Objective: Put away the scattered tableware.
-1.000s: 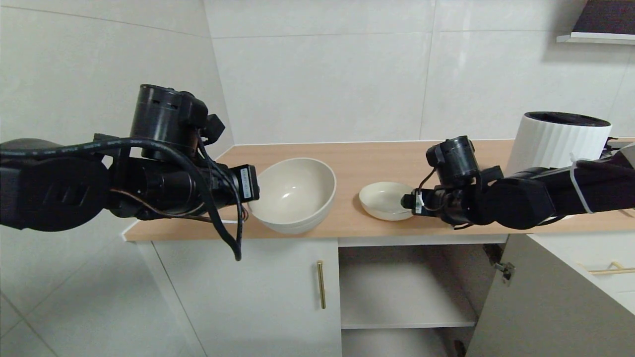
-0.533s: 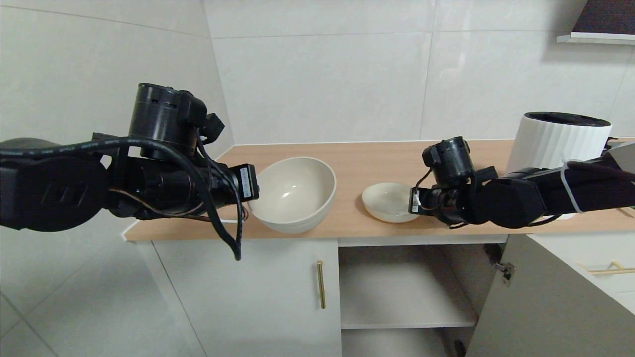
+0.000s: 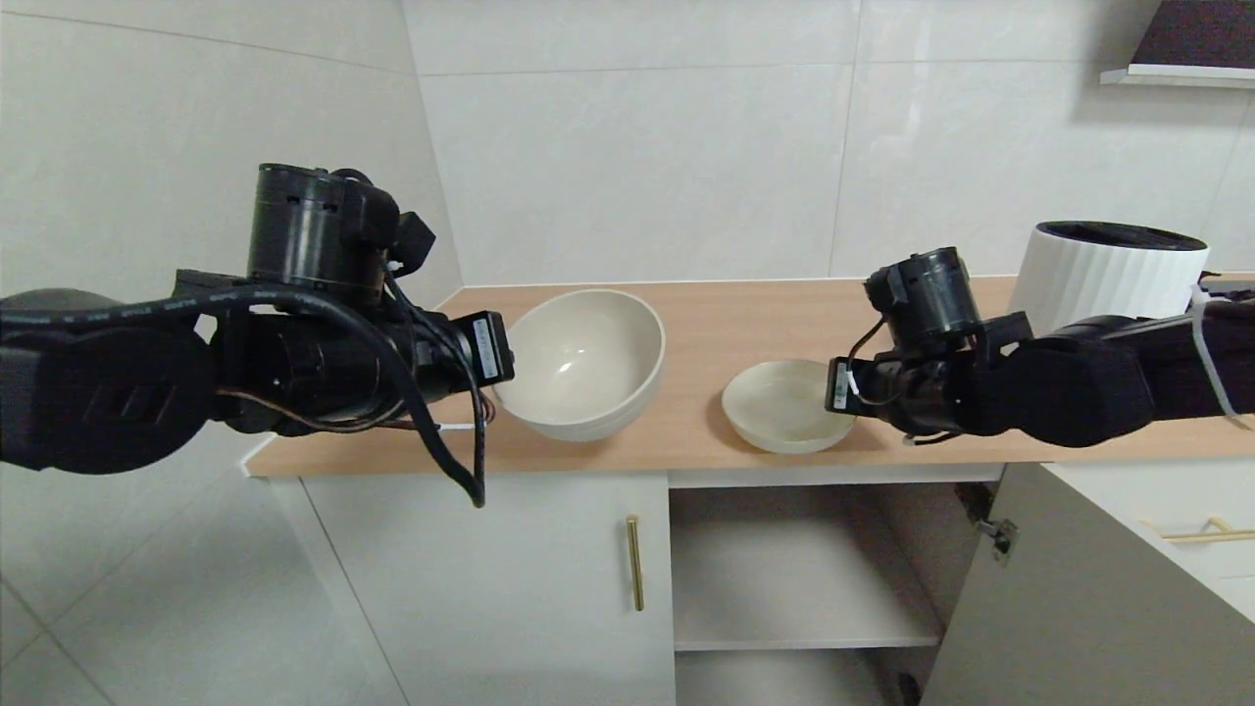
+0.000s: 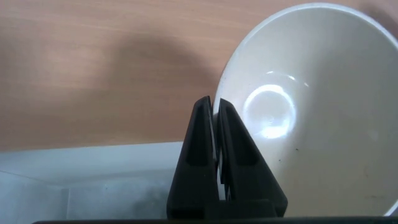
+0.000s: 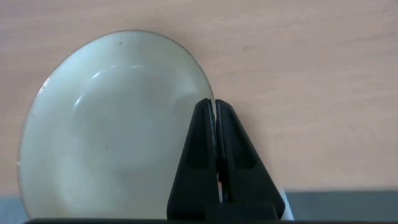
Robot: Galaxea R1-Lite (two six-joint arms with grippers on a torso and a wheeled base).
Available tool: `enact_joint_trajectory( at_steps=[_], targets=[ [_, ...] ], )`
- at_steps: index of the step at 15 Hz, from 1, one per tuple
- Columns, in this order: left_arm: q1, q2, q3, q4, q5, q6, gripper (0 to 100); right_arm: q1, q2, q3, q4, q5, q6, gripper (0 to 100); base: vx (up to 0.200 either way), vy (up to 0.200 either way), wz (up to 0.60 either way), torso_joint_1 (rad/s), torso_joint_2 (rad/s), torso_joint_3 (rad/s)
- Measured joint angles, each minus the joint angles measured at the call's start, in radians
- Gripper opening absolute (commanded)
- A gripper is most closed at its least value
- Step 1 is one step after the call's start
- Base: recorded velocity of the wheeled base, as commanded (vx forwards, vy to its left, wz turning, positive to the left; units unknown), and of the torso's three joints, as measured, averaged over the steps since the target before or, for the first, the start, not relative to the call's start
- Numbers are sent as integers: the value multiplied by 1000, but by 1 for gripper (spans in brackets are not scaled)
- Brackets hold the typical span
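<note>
A large cream bowl (image 3: pixel 585 365) hangs tilted just above the wooden counter (image 3: pixel 706 314), held by its rim. My left gripper (image 4: pixel 215 109) is shut on that rim of the large bowl (image 4: pixel 311 124). To its right a small cream dish (image 3: pixel 779 404) is lifted slightly off the counter near the front edge. My right gripper (image 5: pixel 215 112) is shut on the rim of the small dish (image 5: pixel 112 118). In the head view both wrists hide the fingers.
A white ribbed cylinder appliance (image 3: pixel 1108 270) stands at the counter's right end. Below the counter a cabinet stands open with a bare shelf (image 3: pixel 784 588), its door (image 3: pixel 1059 588) swung out to the right. The left door has a gold handle (image 3: pixel 634 562). A tiled wall closes the left side.
The left arm has raised the large bowl a little off the counter. The right arm has lifted the small dish and shifted slightly right.
</note>
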Motion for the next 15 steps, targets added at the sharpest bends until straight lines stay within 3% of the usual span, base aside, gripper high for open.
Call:
enact_joint_trajectory(
  at_steps=[2,4,7,9,11,13,15],
  targets=[
    [-12,-34,101,-129,7,3,0,0,-65,71,2,38,0,0,0,0,0,0,0,0],
    [-25,-84,224,-219,4,28,0,1,-167,170,4,117,-3,0,0,0,0,0,0,0],
    [-34,-141,345,-231,-50,47,0,2,-290,280,72,257,-6,0,0,0,0,0,0,0],
    [-39,-177,393,-234,-94,66,0,8,-327,311,90,265,-1,0,0,0,0,0,0,0],
    [-40,-201,412,-233,-145,53,0,11,-353,359,87,264,-1,0,0,0,0,0,0,0],
    [-41,-216,429,-234,-249,24,0,11,-382,395,87,263,-4,0,0,0,0,0,0,0],
    [-40,-223,438,-236,-245,22,0,12,-401,407,85,263,-6,0,0,0,0,0,0,0]
  ],
)
